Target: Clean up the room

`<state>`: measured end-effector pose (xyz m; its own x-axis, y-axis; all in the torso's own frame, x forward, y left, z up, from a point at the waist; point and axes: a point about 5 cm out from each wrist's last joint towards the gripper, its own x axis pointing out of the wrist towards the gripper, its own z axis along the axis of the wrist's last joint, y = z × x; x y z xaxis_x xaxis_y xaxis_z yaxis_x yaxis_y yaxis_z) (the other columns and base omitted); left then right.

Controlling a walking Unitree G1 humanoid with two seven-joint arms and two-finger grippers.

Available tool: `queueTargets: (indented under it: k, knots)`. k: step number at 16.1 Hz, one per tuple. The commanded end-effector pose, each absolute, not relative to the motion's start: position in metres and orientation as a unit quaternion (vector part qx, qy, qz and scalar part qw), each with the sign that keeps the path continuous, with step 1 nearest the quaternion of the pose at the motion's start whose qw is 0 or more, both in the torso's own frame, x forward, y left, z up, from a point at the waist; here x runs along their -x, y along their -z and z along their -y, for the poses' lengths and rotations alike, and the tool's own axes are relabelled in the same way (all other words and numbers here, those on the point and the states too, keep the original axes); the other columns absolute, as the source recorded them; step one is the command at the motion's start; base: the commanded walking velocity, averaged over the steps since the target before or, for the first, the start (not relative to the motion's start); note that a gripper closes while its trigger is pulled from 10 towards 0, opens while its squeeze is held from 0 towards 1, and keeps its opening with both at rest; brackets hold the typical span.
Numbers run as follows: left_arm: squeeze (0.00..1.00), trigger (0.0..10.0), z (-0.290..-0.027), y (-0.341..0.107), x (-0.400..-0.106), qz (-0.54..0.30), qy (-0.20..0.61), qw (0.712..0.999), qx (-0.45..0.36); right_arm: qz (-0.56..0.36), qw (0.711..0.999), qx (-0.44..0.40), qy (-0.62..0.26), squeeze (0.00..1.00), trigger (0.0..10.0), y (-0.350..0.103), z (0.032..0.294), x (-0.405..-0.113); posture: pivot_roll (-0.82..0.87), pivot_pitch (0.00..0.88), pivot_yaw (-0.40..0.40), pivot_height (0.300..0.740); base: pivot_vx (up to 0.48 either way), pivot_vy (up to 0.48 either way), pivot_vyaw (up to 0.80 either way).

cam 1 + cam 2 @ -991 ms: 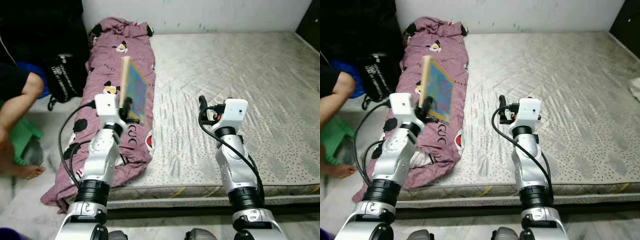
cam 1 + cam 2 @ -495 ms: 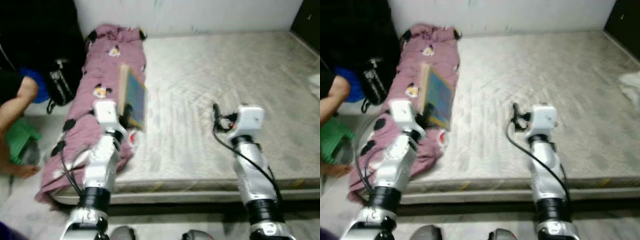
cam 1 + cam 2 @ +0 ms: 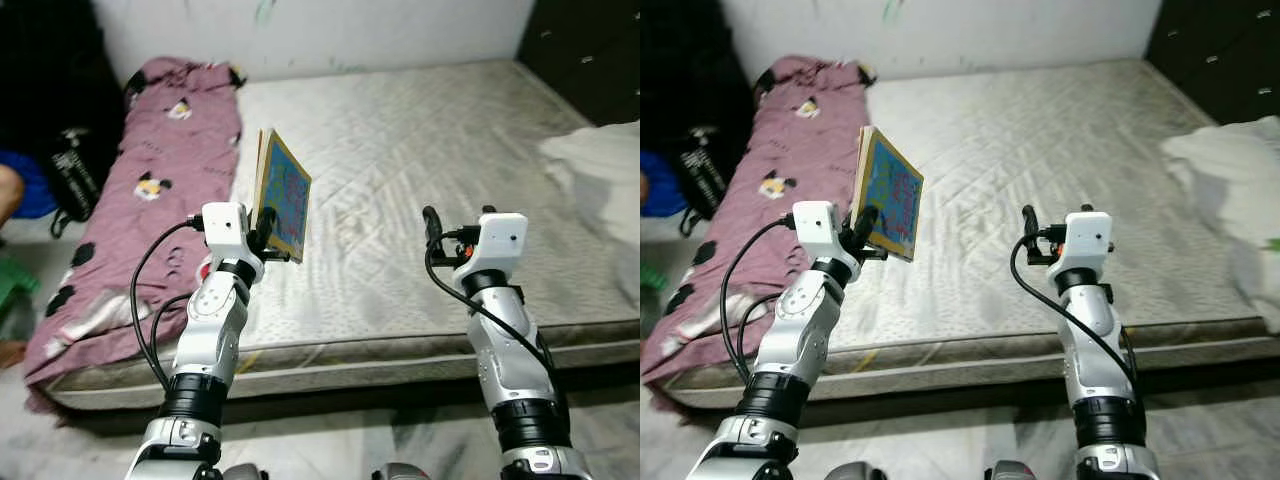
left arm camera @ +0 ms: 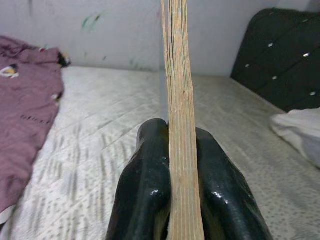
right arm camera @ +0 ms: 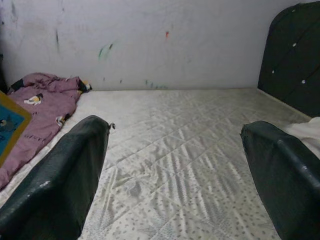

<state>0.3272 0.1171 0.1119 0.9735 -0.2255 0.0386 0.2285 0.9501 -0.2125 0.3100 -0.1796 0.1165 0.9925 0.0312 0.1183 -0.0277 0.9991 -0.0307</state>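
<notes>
A thin book [image 3: 282, 194] with a blue and yellow cover stands upright on its edge in my left gripper [image 3: 264, 232], which is shut on its lower edge above the near left part of the mattress [image 3: 420, 150]. In the left wrist view the book's page edge [image 4: 180, 110] runs up between the two black fingers [image 4: 145, 190]. My right gripper [image 3: 455, 215] is raised over the near right part of the mattress, open, with nothing between its fingers [image 5: 65, 180].
A purple patterned blanket [image 3: 120, 200] lies along the mattress's left side. A black bag [image 3: 70, 185] stands on the floor beside it. A white cloth [image 3: 600, 165] lies at the right edge. A dark headboard [image 3: 590, 50] stands at the far right, the wall [image 3: 330, 30] behind.
The camera has turned to the right, so the scene shifted left and the white cloth and headboard came into view. The book stays in my left gripper. The person at left is nearly out of view.
</notes>
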Motion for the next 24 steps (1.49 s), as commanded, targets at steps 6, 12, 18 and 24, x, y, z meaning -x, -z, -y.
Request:
queueTargets:
  k: [6,12,18,24]
  knots:
    - [0.00,10.0,-0.126,-0.127,-0.329,0.052,0.119,0.986,0.108,0.062,0.998,0.010,-0.031,0.00,10.0,-0.119,0.171,-0.311,-0.11,0.000,0.058,0.740,0.204,0.000,0.00]
    - [0.00,10.0,-0.128,-0.123,-0.327,0.045,0.117,0.986,0.112,0.066,0.997,0.013,-0.025,0.00,10.0,-0.122,0.176,-0.310,-0.12,0.000,0.061,0.740,0.351,0.000,0.00]
    - [0.00,10.0,-0.156,-0.108,-0.321,0.016,0.028,0.997,0.068,0.055,0.997,0.030,0.036,0.00,10.0,-0.115,0.200,-0.301,-0.11,0.007,0.057,0.740,0.268,0.000,0.00]
    - [0.00,10.0,-0.201,-0.102,-0.316,0.008,-0.086,0.996,0.002,0.043,0.991,0.029,0.121,0.00,10.0,-0.104,0.222,-0.288,-0.10,0.000,0.079,0.740,0.000,0.000,0.00]
